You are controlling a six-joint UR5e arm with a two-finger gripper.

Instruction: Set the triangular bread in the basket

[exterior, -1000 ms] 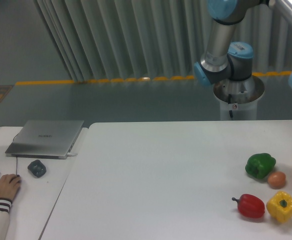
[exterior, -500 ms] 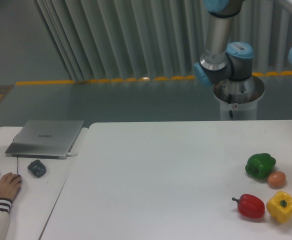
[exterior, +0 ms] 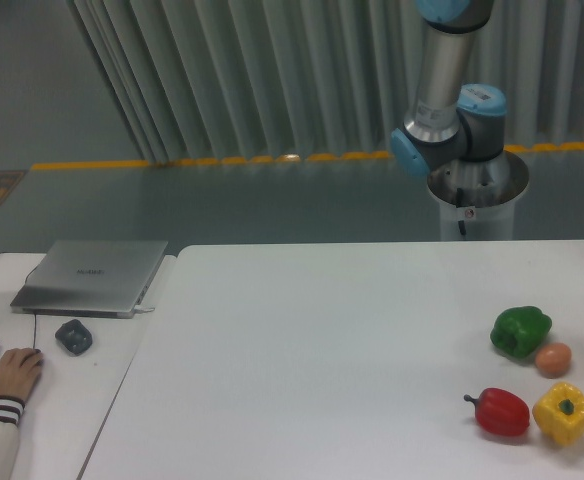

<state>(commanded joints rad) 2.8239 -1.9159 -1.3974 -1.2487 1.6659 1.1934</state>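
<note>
I couldn't find the triangular bread anywhere in shot, and the jaws were out of view too, so their state I couldn't tell. On the desk (exterior: 352, 330) sat green pepper (exterior: 520, 331), brown egg (exterior: 553, 359), red pepper (exterior: 501, 411), yellow pepper (exterior: 564, 412). Arm (exterior: 450, 90) stood behind.

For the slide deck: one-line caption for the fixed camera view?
UR5e arm behind a white table holding green, red and yellow peppers and a brown egg.

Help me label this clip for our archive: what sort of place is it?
Probably a robotics lab or test workspace: a robot arm mounted behind a white table, toy peppers laid out on it, and a laptop at a neighbouring desk.
</note>
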